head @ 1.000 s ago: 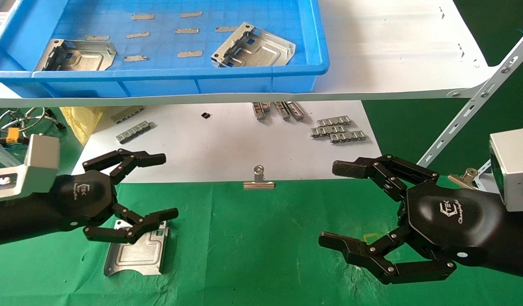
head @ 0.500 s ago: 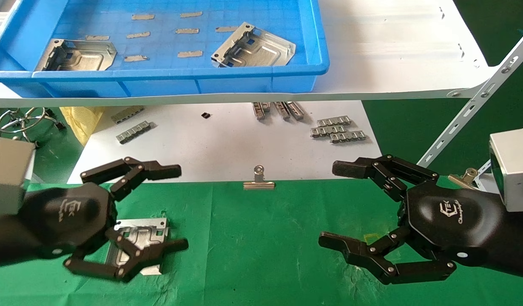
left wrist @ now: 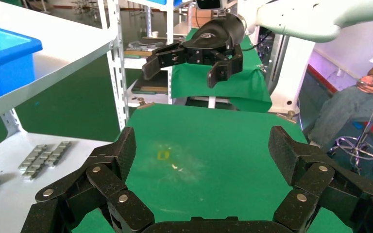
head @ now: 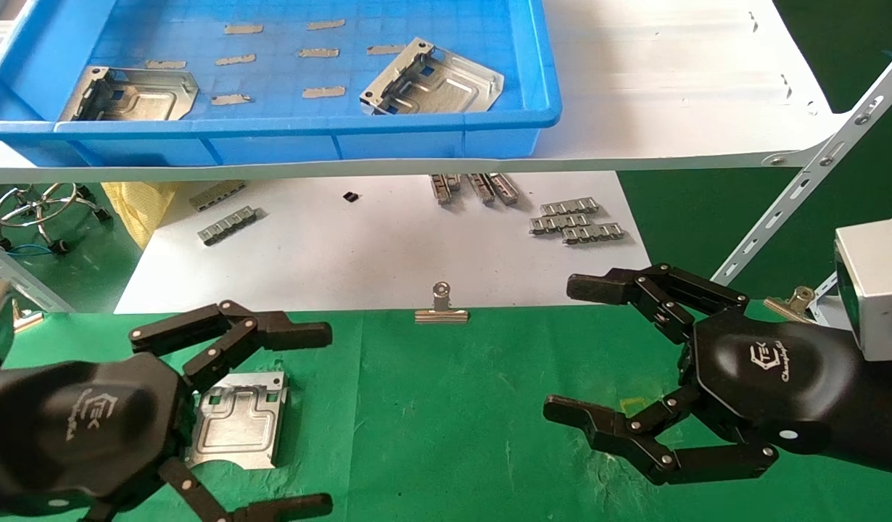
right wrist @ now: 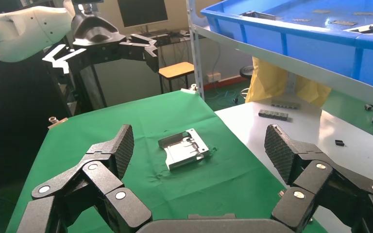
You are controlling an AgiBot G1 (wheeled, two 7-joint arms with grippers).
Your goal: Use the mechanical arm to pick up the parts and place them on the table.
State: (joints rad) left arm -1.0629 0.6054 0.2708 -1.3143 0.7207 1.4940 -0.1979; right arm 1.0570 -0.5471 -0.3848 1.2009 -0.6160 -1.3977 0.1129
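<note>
One silvery stamped part [head: 236,424] lies flat on the green table [head: 446,406], free of any gripper. My left gripper [head: 323,419] is open and empty, with its palm near and left of that part. My right gripper [head: 566,348] hangs open and empty over the cloth at the right. Two more parts [head: 130,94] [head: 431,80] lie in the blue tray [head: 446,119] on the shelf. The right wrist view shows the placed part [right wrist: 184,148] beyond its own open gripper [right wrist: 200,145]. The left wrist view shows bare cloth between its open fingers [left wrist: 121,150].
A white board [head: 373,246] behind the cloth holds small grey ridged strips [head: 576,221]. A silver binder clip [head: 441,304] sits at its front edge. A slanted white shelf bracket [head: 816,167] stands at the right. A seated person [left wrist: 364,97] is beyond the table.
My left gripper has drawn back from over the part toward the table's near left edge, still open. The part stays on the cloth. The right arm has not moved.
</note>
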